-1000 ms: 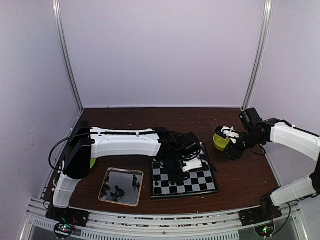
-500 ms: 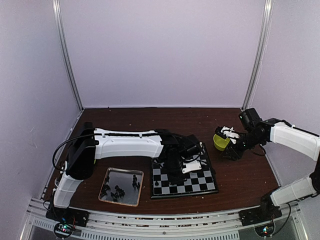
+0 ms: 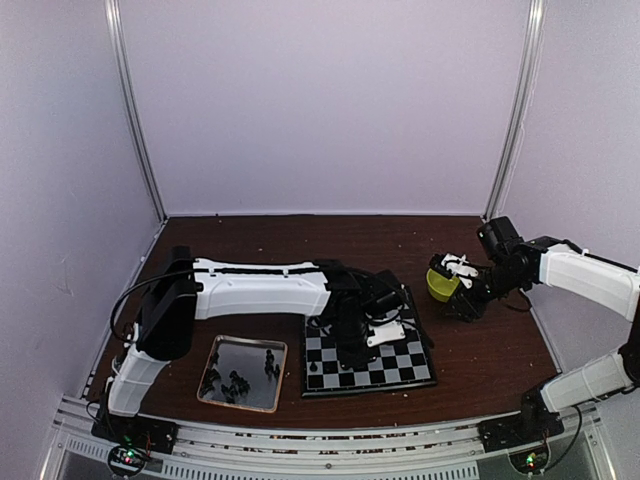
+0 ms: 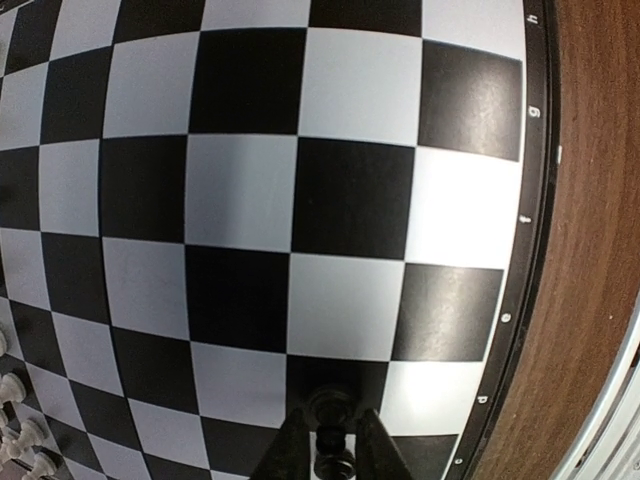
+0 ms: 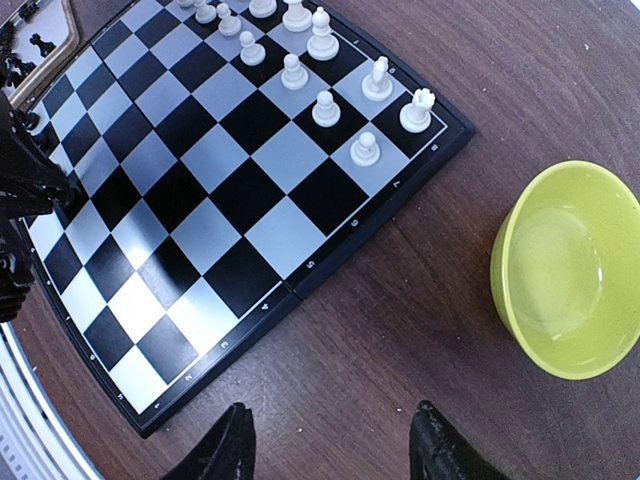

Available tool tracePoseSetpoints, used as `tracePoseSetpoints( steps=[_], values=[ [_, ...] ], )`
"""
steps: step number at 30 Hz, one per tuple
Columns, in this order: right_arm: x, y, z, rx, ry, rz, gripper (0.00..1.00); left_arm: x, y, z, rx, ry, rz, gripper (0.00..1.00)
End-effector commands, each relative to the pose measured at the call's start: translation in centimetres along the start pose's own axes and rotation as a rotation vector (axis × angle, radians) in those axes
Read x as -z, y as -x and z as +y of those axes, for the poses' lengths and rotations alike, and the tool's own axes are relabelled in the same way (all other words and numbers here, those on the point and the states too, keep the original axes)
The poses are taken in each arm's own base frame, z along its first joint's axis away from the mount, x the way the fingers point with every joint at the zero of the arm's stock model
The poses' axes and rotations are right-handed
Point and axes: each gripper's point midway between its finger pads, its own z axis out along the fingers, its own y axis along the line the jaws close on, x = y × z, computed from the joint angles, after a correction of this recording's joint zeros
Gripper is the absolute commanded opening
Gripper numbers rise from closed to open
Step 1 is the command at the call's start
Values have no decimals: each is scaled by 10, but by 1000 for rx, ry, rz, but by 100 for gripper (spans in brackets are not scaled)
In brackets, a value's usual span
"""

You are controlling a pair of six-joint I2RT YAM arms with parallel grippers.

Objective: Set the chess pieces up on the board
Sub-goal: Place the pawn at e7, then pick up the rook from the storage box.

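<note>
The board [image 3: 400, 366] lies in the middle of the table. My left gripper [image 3: 352, 350] hangs low over its near part. In the left wrist view my left gripper [image 4: 330, 456] is opening around a black chess piece [image 4: 333, 438], over a black square near the rim of the board [image 4: 250, 190]. Several white pieces [image 5: 322, 108] stand in two rows along the far edge of the board [image 5: 200, 200]; a few also show in the left wrist view [image 4: 18, 432]. My right gripper [image 5: 330, 445] is open and empty over bare table beside the board's right edge.
A shiny metal tray [image 3: 222, 352] with several black pieces [image 3: 236, 381] lies left of the board. A yellow-green bowl [image 3: 437, 286] stands right of the board, just under my right gripper [image 3: 462, 268]; it looks empty in the right wrist view [image 5: 565, 270].
My left gripper has moved slightly down with the black piece in it. The right arm has not moved.
</note>
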Motion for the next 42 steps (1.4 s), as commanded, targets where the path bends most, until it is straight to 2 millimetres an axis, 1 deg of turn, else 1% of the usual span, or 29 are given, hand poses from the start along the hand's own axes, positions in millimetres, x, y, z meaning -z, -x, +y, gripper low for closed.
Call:
tracePoseSetpoints(
  steps=[1,3,6,10,12,15,17,18,21,23,25,28,30,34,37,39,42],
  values=[
    [3,6,0,10,4,-6,53,-4,2,2,10,15,1,20],
    [3,6,0,9,5,-6,53,1,4,3,11,20,-9,20],
    [2,6,0,8,7,-4,53,17,15,8,10,45,-49,21],
    [2,5,1,7,9,0,53,55,23,17,20,100,-107,24],
    [2,5,1,8,9,0,53,77,22,19,35,118,-138,25],
    [1,5,1,8,11,2,53,110,14,23,76,155,-192,26],
    [1,5,1,8,15,4,53,123,-5,34,139,200,-201,26],
    [1,5,1,7,15,4,53,131,-21,42,181,228,-198,26],
    [1,6,1,9,15,2,53,133,-70,63,321,282,-158,26],
    [1,5,2,10,17,3,53,130,-101,69,418,283,-134,26],
    [1,6,2,9,17,3,53,124,-125,72,497,274,-118,25],
    [0,6,2,10,20,6,53,112,-150,71,576,261,-92,24],
    [0,6,2,12,20,5,53,103,-159,68,598,247,-70,23],
    [0,5,3,10,22,7,53,84,-168,63,609,211,-28,24],
    [0,5,3,9,23,10,53,73,-165,51,586,129,-18,26],
    [0,4,3,9,22,12,53,69,-161,45,574,89,-35,28],
    [-1,4,3,10,22,11,53,65,-163,51,582,122,-25,28]
  ],
)
